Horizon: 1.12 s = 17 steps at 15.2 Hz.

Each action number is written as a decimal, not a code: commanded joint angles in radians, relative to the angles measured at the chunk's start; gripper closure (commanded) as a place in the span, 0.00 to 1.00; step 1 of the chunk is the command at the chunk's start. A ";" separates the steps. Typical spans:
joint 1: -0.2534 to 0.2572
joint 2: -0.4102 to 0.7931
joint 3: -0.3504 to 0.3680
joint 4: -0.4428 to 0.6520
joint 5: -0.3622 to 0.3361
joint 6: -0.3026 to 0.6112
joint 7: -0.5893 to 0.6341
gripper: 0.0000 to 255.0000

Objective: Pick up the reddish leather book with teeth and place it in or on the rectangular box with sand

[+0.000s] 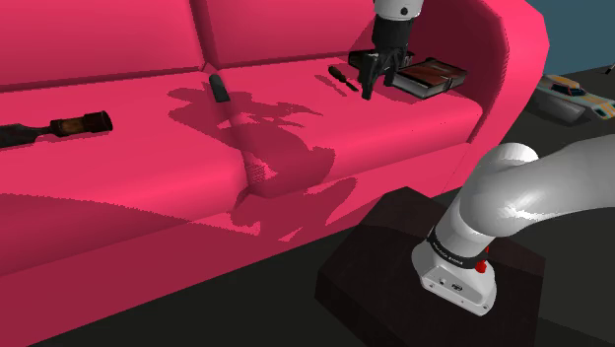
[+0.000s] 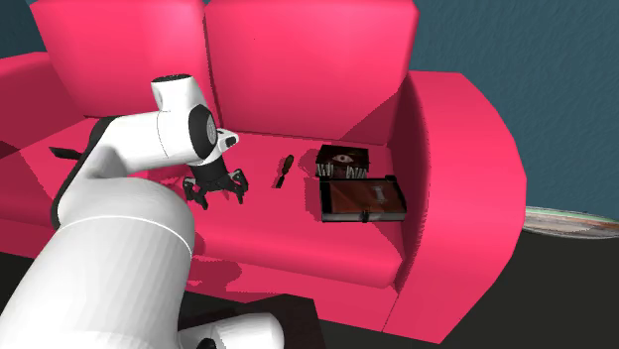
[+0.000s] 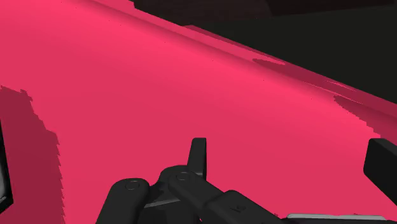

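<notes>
Second exterior view: one book [image 2: 343, 159] lies flat at the back of the sofa [image 2: 451, 149] seat near the armrest. Its long axis runs along the backrest, teeth facing the front edge, just behind one box [image 2: 362, 200]. The tool [image 2: 222, 198] hovers spread and empty, apart from it.

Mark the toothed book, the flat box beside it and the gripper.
toothed book [image 2: 343, 159], second exterior view, its top cover.
flat box [image 2: 361, 197], second exterior view, its brown inside.
gripper [image 2: 222, 198], second exterior view, between fingertips.

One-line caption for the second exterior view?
Open gripper over the pink sofa seat, toothed book and flat brown box near the armrest.
</notes>
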 commanded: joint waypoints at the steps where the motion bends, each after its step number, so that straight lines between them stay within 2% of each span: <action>1: 0.000 0.000 0.000 0.000 0.000 0.000 0.000 0.00; 9: -0.089 0.250 -0.082 0.182 -0.052 0.067 0.030 0.00; 17: -0.161 0.493 -0.167 0.409 -0.069 0.084 0.052 0.00</action>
